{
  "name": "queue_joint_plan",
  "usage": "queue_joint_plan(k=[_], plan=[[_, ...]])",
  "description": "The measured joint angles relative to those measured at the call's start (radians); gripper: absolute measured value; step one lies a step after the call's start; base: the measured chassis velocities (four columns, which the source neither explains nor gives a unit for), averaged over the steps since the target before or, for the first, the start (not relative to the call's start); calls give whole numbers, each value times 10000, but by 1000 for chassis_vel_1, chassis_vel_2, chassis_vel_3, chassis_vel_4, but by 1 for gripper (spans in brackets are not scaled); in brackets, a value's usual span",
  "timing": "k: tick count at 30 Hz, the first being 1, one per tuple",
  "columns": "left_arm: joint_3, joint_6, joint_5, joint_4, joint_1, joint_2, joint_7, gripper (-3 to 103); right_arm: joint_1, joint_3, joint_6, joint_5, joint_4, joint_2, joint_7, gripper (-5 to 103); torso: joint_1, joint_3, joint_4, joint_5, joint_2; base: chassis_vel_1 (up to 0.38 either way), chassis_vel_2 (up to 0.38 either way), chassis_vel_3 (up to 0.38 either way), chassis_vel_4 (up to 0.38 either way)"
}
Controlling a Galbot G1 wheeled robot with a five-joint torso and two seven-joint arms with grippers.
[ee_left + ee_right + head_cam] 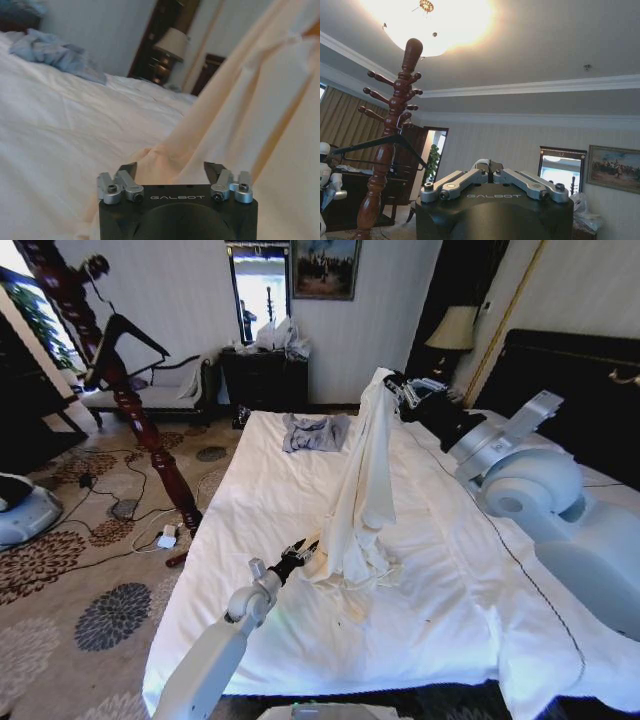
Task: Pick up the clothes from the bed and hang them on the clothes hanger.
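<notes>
I have the shirt (362,480) lifted off the bed (440,610), pinched at its top in my right gripper (392,388), raised at far right, its tail trailing on the sheet. My left gripper (303,553), open and empty, reaches low beside the hem. Next I judge it must carry left to the clothes hanger (120,340) on the wooden post (150,430).

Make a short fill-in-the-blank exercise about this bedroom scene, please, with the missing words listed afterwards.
1. The right gripper holds the cream long-sleeved shirt up by its ____ end.
2. The shirt's lower end lies bunched on the white-sheeted ____.
3. The left gripper, fingers ____, sits beside that lower end.
4. The slim black hanger hangs on the reddish-brown wooden ____.

Missing words: top; bed; open; post
</notes>
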Motion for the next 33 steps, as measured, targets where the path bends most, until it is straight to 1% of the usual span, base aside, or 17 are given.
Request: queue_joint_plan(k=[2,3,4,5,7,10,14,16,17,20,24,27,28,29,31,32,33], plan=[[100,-72,130,36,-70,110,100,81,17,0,0,4,1,9,0,0,0,0,1,-1,0,0,0,0,0],[232,-162,301,55,-146,268,233,86,24,0,1,7,7,17,0,0,0,0,3,-1,0,0,0,0,0],[411,-291,568,22,-203,580,493,92,25,1,1,9,33,29,0,0,1,0,1,-1,0,0,0,0,0],[411,-291,568,22,-203,580,493,92,25,1,1,9,33,29,0,0,1,0,1,-1,0,0,0,0,0],[499,-401,854,-127,-171,927,767,98,25,-5,2,-3,36,92,-1,0,0,0,3,0,0,0,0,0,0],[520,-536,1086,-178,-171,1245,1020,100,39,-93,3,-105,5,247,-17,0,-1,0,6,0,0,0,0,0,0],[615,-604,1178,-48,-447,1268,1085,100,131,-235,6,-153,-39,379,-36,0,0,1,7,1,-1,0,0,0,0],[901,-618,1189,168,-944,1165,1117,100,222,-359,6,-189,-71,438,-42,0,0,0,1,0,0,0,0,0,0],[901,-618,1189,168,-944,1165,1117,100,222,-359,6,-189,-71,438,-42,0,0,0,1,0,0,0,0,0,0],[1298,-621,1061,480,-1479,974,1117,100,301,-429,7,-193,-78,497,-21,0,0,1,1,1,-1,0,0,0,0],[1500,-627,957,616,-1639,831,1130,101,300,-424,6,-189,-50,468,15,0,1,1,2,1,0,0,0,0,0],[1638,-959,930,762,-1680,654,1316,86,268,-308,6,-142,-15,317,21,0,0,1,3,0,-1,0,0,0,0],[1667,-1153,928,834,-1700,610,1453,86,269,-282,6,-130,-18,290,21,0,0,0,2,1,0,0,0,0,0],[1667,-1153,928,834,-1700,610,1453,86,269,-282,6,-130,-18,290,21,0,0,0,2,1,0,0,0,0,0],[1749,-1509,953,1032,-1743,538,1829,76,340,-284,6,-123,-51,293,22,0,1,1,2,2,-1,0,0,0,0],[1749,-1509,953,1032,-1743,538,1829,76,340,-284,6,-123,-51,293,22,0,1,1,2,2,-1,0,0,0,0],[1763,-1585,973,1095,-1746,502,1914,70,363,-292,6,-123,-51,313,24,0,1,1,3,1,-1,0,0,0,0]])
